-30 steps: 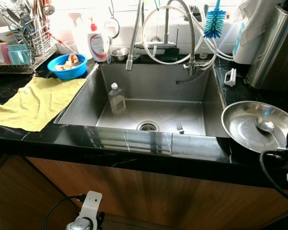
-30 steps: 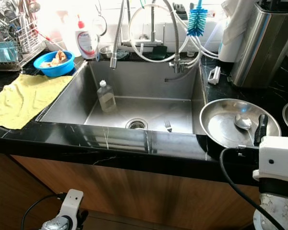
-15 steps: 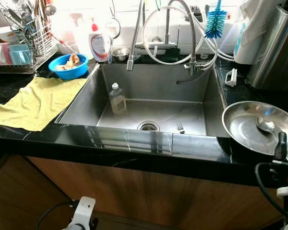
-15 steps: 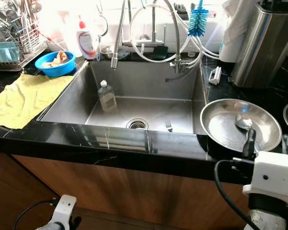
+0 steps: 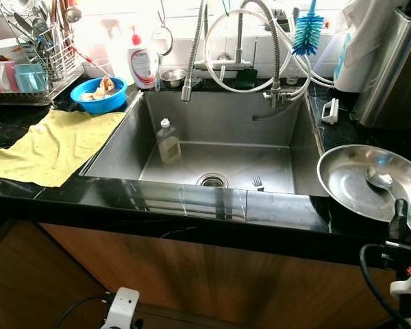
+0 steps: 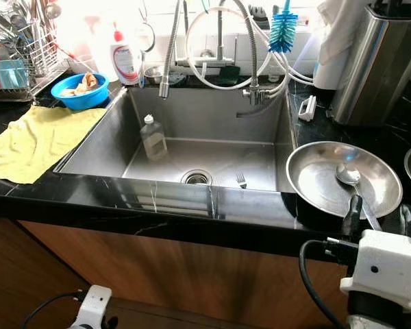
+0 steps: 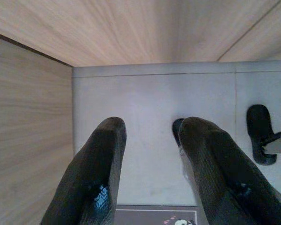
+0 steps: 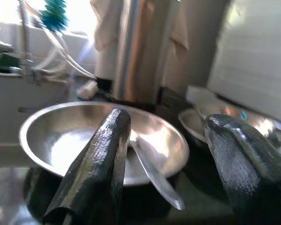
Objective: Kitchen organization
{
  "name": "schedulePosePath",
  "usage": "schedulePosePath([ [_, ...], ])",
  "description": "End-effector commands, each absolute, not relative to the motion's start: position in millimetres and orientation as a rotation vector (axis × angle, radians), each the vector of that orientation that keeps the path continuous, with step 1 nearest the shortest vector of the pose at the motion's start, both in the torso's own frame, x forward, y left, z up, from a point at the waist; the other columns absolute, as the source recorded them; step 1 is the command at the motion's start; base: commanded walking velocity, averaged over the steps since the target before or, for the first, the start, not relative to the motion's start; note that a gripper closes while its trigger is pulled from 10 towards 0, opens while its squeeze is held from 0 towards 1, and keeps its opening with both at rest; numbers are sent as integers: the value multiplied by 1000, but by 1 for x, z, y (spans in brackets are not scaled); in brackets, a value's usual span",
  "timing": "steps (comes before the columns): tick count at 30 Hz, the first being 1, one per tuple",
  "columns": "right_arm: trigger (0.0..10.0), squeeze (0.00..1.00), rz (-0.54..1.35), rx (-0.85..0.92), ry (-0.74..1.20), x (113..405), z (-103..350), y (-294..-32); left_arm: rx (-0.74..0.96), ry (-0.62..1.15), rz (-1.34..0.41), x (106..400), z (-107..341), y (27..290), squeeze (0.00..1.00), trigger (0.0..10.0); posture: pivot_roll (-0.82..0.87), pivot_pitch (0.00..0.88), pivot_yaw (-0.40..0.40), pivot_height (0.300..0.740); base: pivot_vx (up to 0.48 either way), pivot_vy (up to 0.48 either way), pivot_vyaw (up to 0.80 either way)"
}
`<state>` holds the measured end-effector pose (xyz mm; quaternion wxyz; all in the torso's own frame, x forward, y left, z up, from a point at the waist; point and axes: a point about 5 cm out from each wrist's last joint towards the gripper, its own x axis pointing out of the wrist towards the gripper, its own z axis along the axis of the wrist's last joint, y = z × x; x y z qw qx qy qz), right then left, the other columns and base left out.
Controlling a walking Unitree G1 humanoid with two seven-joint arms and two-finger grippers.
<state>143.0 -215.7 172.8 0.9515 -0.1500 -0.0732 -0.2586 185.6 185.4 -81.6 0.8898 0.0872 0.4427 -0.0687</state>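
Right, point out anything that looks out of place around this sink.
A small bottle stands inside the sink basin, and a fork lies on its floor near the drain. On the counter beside it, a spoon sits in the steel bowl, handle over the near rim.

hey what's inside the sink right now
In the sink stand a small clear bottle near the left wall and a fork lying right of the drain. The near wall hides the floor closest to the counter edge.
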Motion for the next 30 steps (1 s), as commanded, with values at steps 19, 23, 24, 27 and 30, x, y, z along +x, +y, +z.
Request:
schedulePosePath([
  [19,10000,808,-530,-132,-98,149,159,-212,207,911,-95,193,-69,229,0,10000,-229,0,75,740,0,0,0],
  [23,10000,0,-530,-144,-92,149,158,-215,205,920,-90,189,-71,233,0,10000,-230,0,75,740,0,0,0],
  [24,10000,0,-533,-147,-92,149,159,-215,205,920,-89,189,-71,233,0,10000,-230,0,75,740,0,0,0],
  [27,10000,0,-548,-146,-85,147,157,-218,203,926,-95,186,-73,229,0,10000,-233,0,76,740,0,0,0],
  [30,10000,0,-549,-148,-74,145,155,-218,202,931,-111,184,-77,216,0,10000,-232,0,76,740,0,0,0],
])
